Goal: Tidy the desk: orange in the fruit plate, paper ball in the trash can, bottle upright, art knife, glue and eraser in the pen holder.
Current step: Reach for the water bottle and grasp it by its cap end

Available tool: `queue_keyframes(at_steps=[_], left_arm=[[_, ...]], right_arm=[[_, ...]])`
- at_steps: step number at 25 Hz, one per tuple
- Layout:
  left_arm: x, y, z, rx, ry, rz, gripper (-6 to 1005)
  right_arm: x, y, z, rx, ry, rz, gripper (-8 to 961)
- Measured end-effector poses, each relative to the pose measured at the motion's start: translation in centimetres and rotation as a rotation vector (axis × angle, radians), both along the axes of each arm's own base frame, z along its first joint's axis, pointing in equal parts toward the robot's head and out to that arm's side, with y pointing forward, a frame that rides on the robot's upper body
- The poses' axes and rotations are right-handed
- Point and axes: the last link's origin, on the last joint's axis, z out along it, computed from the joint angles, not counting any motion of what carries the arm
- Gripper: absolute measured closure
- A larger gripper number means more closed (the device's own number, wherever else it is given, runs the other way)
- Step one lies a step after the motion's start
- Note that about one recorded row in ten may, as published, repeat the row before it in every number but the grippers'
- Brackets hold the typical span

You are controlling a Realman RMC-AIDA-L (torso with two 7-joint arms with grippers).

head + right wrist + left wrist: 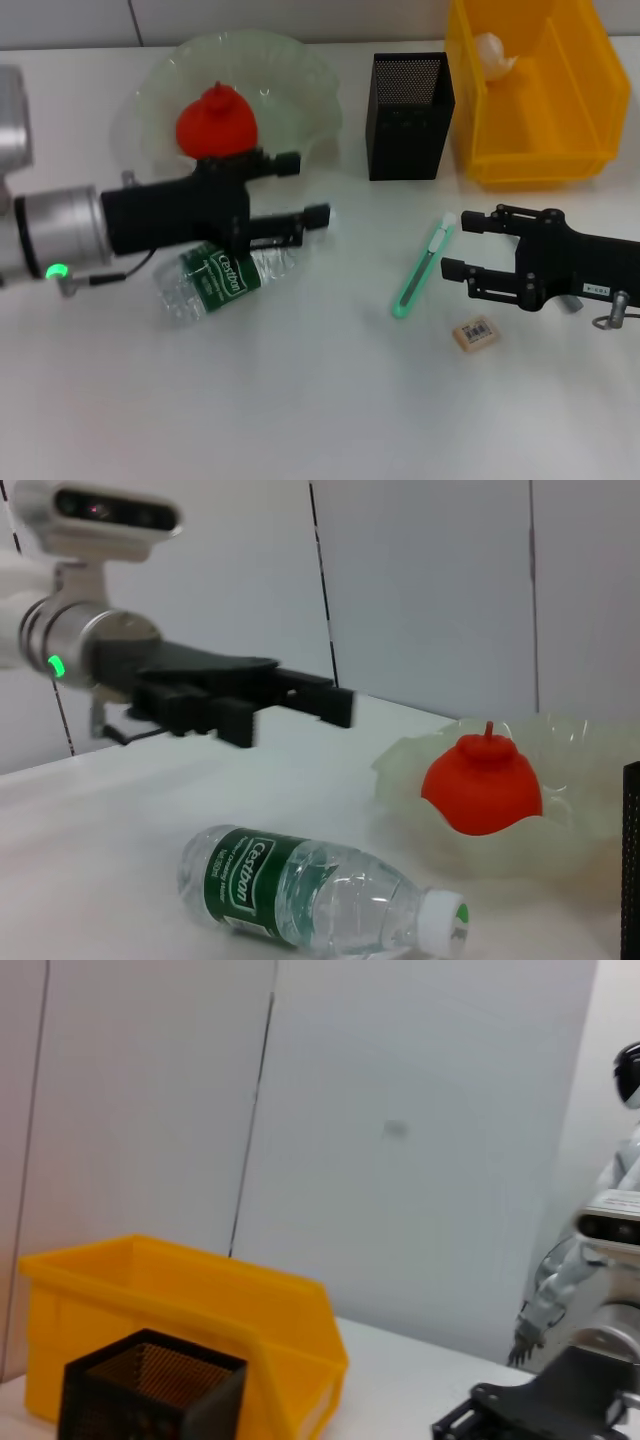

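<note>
Bottle [226,277] is lying on its side on the desk [300,400], cap toward the pen holder [408,115], under my left jaws [305,190], which are hanging open and empty. My right jaws [462,243], also open and empty, are hovering beside one art knife [423,265], near one eraser [474,334].

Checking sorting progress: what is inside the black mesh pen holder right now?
From the head view, the pen holder looks empty, though its bottom is dark and partly hidden by its walls. The art knife and eraser lie on the desk.
</note>
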Motion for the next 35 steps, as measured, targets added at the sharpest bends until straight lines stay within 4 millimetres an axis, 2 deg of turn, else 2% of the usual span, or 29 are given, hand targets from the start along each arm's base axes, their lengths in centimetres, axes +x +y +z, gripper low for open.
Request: queue_keyframes(at_steps=[1,2,3,6,16,21,23,28,29,35], left_arm=[[0.8,1.2,0.2,-0.013,0.025,0.019,202],[0.8,1.2,0.2,-0.013,0.025,0.019,202],[1.5,2.1,0.2,-0.036,0.057,0.042,202],[2.5,3.3,0.4,-0.072,0.104,0.075,202],[5.0,5.9,2.1,-0.136,0.278,0.175,202],[5.8,6.4,1.9,-0.18,0.385,0.229,201],[6.8,6.5,1.8,-0.192,0.49,0.236,201],[7.3,6.4,1.5,-0.197,0.538,0.23,201],[8.0,6.4,1.1,-0.204,0.576,0.216,201],[8.8,6.5,-0.2,-0.206,0.621,0.193,201]], right_arm=[[0.0,0.0,0.0,0.001,0.0,0.0,264],[0.0,0.1,0.0,0.004,0.002,-0.001,264],[0.0,0.1,0.1,0.005,0.002,-0.001,264],[-0.1,0.2,0.1,0.009,0.003,-0.001,265],[-0.2,0.4,0.3,0.011,0.007,0.003,264],[-0.3,0.4,0.3,0.012,0.008,0.003,264],[-0.3,0.5,0.4,0.014,0.006,0.006,264],[-0.3,0.5,0.4,0.013,0.006,0.006,264],[-0.3,0.5,0.4,0.013,0.006,0.006,265],[-0.3,0.4,0.4,0.012,0.008,0.006,265]])
